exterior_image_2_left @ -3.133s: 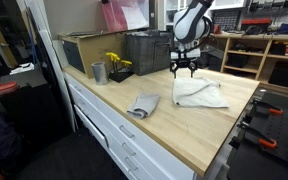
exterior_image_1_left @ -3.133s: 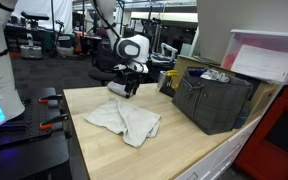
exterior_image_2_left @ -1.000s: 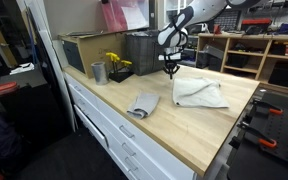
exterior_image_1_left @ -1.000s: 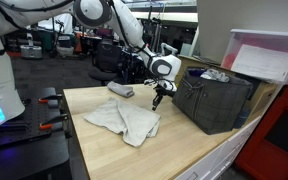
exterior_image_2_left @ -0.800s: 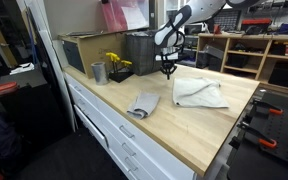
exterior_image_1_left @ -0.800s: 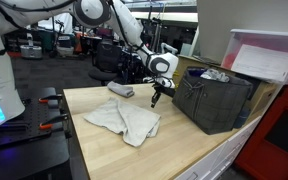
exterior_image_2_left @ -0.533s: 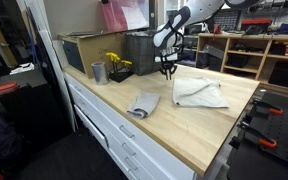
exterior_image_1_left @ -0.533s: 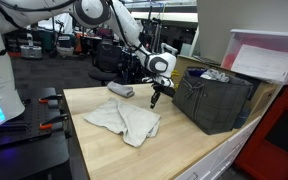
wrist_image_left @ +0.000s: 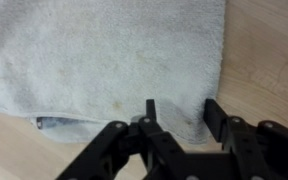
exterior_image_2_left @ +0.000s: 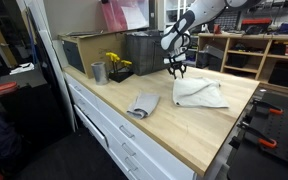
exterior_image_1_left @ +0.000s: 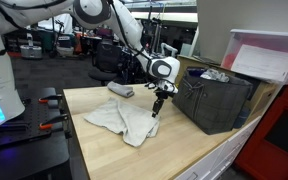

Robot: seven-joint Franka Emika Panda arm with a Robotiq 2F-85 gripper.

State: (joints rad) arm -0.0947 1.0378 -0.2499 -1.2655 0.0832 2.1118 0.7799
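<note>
A pale, crumpled towel (exterior_image_1_left: 124, 120) (exterior_image_2_left: 199, 93) lies on the wooden tabletop (exterior_image_1_left: 184, 150). My gripper (exterior_image_1_left: 157, 103) (exterior_image_2_left: 175, 70) hangs just above the towel's edge on the side toward the dark bin. In the wrist view the towel (wrist_image_left: 104, 60) fills the upper picture, its corner lying under the gripper (wrist_image_left: 182, 108). The two black fingers stand apart, with nothing pinched between them. A small folded grey cloth (exterior_image_2_left: 142, 104) (exterior_image_1_left: 121, 90) lies apart from the towel.
A dark crate (exterior_image_1_left: 212, 100) (exterior_image_2_left: 146, 52) stands at the back of the table, close to the arm. A metal cup (exterior_image_2_left: 99, 72) and a small black holder with yellow-handled tools (exterior_image_2_left: 115, 64) stand beside it. Drawers (exterior_image_2_left: 104, 125) front the bench.
The gripper has shifted a good way toward the towel's edge and dropped. Its fingers, wide open earlier, are now closing.
</note>
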